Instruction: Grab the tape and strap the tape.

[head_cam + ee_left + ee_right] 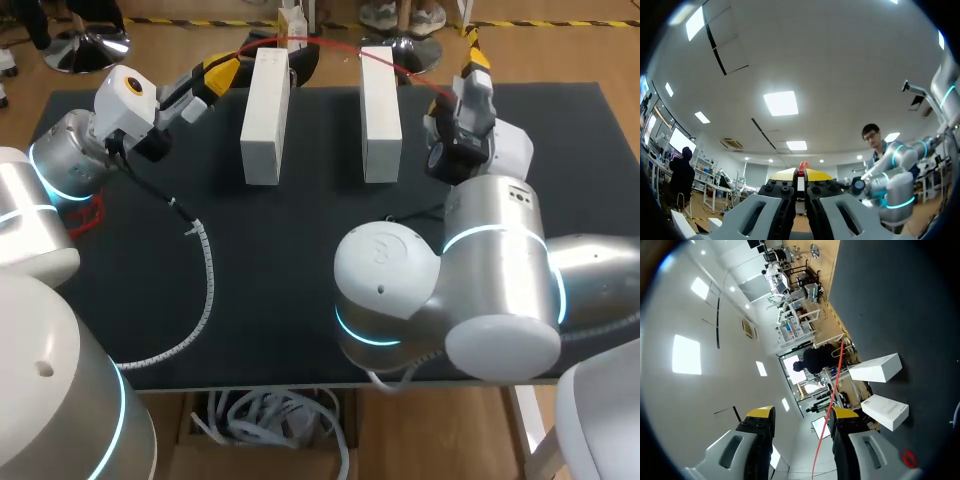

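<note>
Tape: thin red tape, a narrow cord-like line, stretched in a shallow arc along the far side of the black table.
Span: runs from the left gripper across the far ends of two long white rectangular boxes to the right gripper.
Left tool: yellow tips pressed together, a red bit of tape pinched between them.
Right tool: fingers apart; tape passes between them, along one finger's inner edge.
Other: white spiral cable sleeve curves over the near left.
</note>
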Action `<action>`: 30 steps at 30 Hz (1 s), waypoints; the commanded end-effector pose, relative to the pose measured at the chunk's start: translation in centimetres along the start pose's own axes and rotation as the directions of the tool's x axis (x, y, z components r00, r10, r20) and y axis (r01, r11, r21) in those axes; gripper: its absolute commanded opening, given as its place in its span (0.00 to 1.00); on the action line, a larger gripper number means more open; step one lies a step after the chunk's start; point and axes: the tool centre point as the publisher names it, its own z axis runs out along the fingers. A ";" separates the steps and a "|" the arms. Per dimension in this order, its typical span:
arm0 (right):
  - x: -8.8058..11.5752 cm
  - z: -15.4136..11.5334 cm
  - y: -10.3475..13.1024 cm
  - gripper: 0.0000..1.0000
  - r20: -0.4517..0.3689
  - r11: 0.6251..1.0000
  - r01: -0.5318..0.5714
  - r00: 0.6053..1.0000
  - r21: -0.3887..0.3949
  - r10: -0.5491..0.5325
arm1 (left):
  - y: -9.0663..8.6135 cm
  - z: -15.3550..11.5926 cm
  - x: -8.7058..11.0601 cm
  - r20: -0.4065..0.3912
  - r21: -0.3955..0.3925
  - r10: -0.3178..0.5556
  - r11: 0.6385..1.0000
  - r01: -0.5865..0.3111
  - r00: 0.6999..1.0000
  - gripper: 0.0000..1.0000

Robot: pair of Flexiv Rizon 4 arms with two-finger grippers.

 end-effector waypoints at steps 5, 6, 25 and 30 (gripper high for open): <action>0.3 0.0 -0.1 0.44 0.006 1.000 0.002 1.000 0.007 -0.002 | 0.1 -0.1 0.0 -0.002 0.003 0.001 1.000 -0.001 1.000 0.00; 0.3 0.0 -0.1 0.44 0.006 1.000 0.002 1.000 0.007 -0.002 | 0.1 -0.1 0.0 -0.002 0.003 0.001 1.000 -0.001 1.000 0.00; -0.4 -0.2 -0.6 0.00 0.029 1.000 0.016 0.999 0.020 -0.017 | 0.1 -0.1 0.0 -0.002 0.003 0.001 1.000 -0.001 1.000 0.00; -0.4 -0.2 -0.7 0.00 0.053 0.998 0.051 0.997 0.041 -0.053 | 0.1 -0.1 0.0 -0.002 0.003 0.001 1.000 -0.001 1.000 0.00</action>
